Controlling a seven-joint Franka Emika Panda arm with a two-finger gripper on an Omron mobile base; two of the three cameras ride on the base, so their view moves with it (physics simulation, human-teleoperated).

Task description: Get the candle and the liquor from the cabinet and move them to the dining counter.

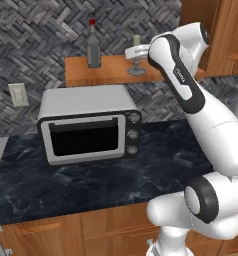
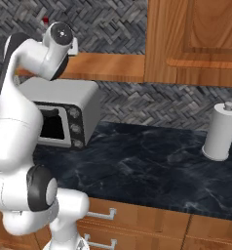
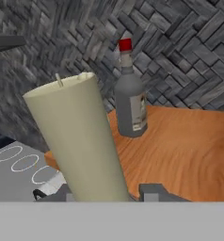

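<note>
Left base view, read from left to right: you have a white wall switch plate [image 1: 18, 94], then the grey toaster oven [image 1: 88, 129] on the black veined wall counter [image 1: 91, 185], and above it the orange-brown cabinet [image 1: 98, 71] shelf. On that shelf the liquor [image 1: 93, 46] stands upright to the left, and the candle [image 1: 136, 56] stands upright to its right, with the gripper [image 1: 135, 51] reached in around the candle.

Hand view shows the candle [image 3: 81, 141] rising straight out from between the dark fingertips [image 3: 151, 192], its long axis upright and leaning slightly in this tilted picture. The jaws look closed onto its lower part, so you appear to have it clamped. The liquor [image 3: 130, 96] sits beyond it and to the right, well apart.

So the relation your next move turns on: the candle is in the claw, the bottle just beside its path, so I would lift straight off the shelf and draw back.

The candle is matt, cream and smooth with a thin wick; the bottle is grey glass, broad-bodied, narrow-necked, red-capped, labelled. The shelf board is flat grained wood; the wall behind is rough grey herringbone.
</note>
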